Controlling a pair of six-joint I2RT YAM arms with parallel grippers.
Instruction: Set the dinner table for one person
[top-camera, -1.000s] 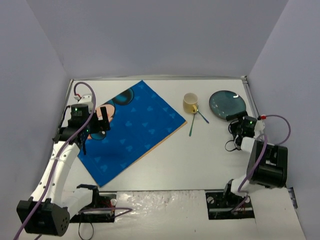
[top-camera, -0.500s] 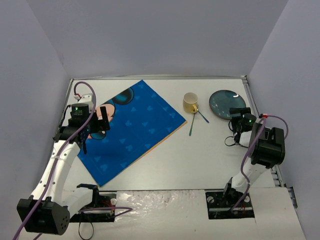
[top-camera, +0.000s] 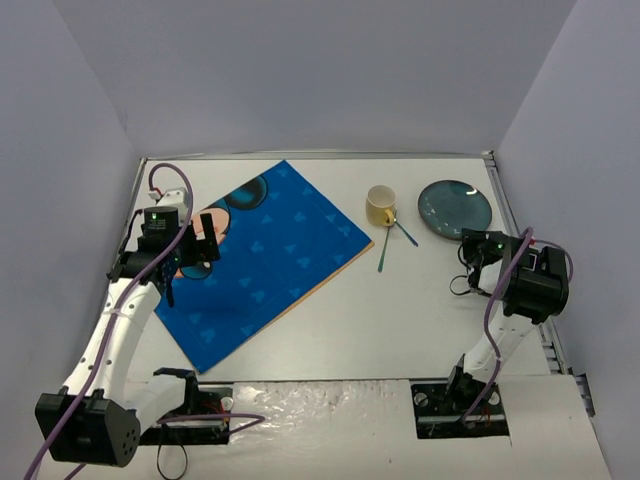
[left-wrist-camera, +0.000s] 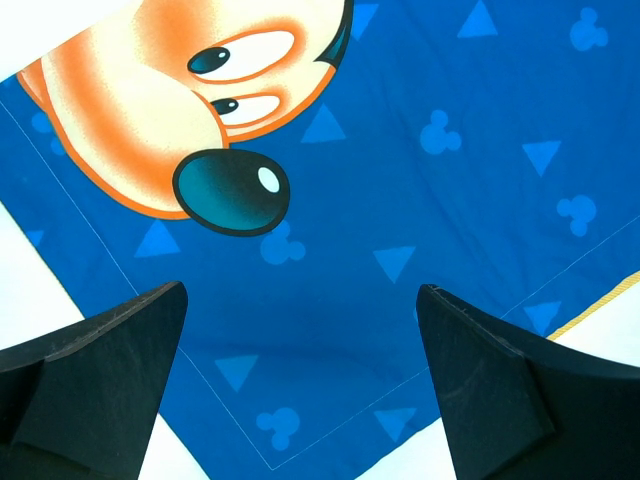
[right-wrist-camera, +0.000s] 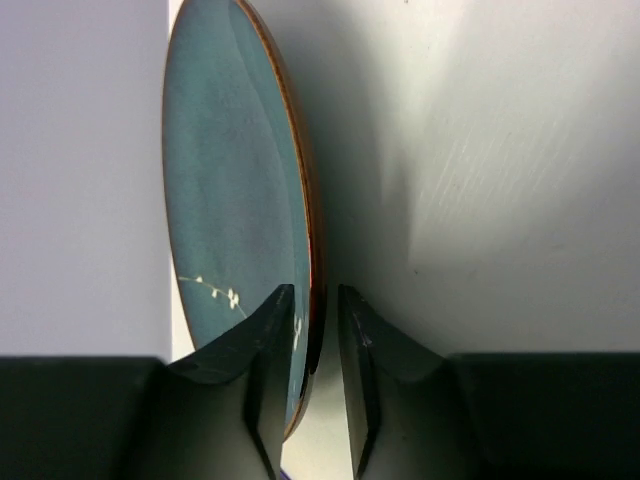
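One piece, the blue placemat (top-camera: 262, 250), lies on the desk (top-camera: 400, 320). The right tool (right-wrist-camera: 315, 292) pinches the teal plate (top-camera: 455, 208) by its rim, the left tool (left-wrist-camera: 300, 290) gapes wide, and the cup (top-camera: 380, 205) and cutlery (top-camera: 385, 248) wait.

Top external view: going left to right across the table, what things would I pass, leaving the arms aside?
blue placemat → yellow cup → dark teal plate

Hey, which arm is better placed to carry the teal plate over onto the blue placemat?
Right. The right gripper is closed around the teal plate at its near rim, one finger on each side. The left gripper hangs open above the placemat, over its cartoon face, far from the plate.
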